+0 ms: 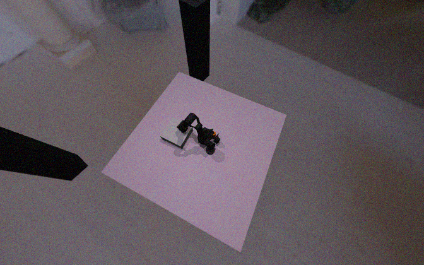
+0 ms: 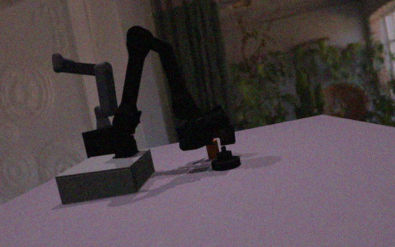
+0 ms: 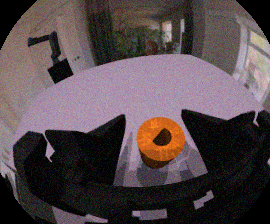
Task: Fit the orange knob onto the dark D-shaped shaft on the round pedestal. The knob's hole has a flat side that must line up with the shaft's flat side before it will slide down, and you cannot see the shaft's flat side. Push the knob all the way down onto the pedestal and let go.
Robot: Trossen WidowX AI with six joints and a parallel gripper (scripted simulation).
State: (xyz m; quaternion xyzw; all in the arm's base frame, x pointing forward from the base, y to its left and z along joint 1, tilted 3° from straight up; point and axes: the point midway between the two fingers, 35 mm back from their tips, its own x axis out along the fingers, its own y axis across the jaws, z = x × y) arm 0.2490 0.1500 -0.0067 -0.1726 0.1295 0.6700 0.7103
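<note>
The orange knob (image 1: pixel 214 133) (image 2: pixel 212 149) (image 3: pixel 148 154) stands upright on the pale table, behind the pedestal in the exterior view. Its top shows in the wrist view with a dark D-shaped hole, flat side to the upper left. My gripper (image 1: pixel 216 135) (image 3: pixel 154 115) is open, with one finger on each side of the knob and visible gaps in the wrist view. The dark round pedestal (image 1: pixel 210 150) (image 2: pixel 226 164) stands beside the gripper, with the dark shaft (image 2: pixel 223 148) upright and bare on it. The shaft's flat side cannot be made out.
The arm's base stands on a grey block (image 1: pixel 174 138) (image 2: pixel 100 184) at the left of the pedestal. The pink-white table (image 1: pixel 207 197) (image 2: pixel 254 208) carries the block, knob and pedestal. A second, greyish arm (image 2: pixel 106 89) (image 3: pixel 54 47) stands in the background.
</note>
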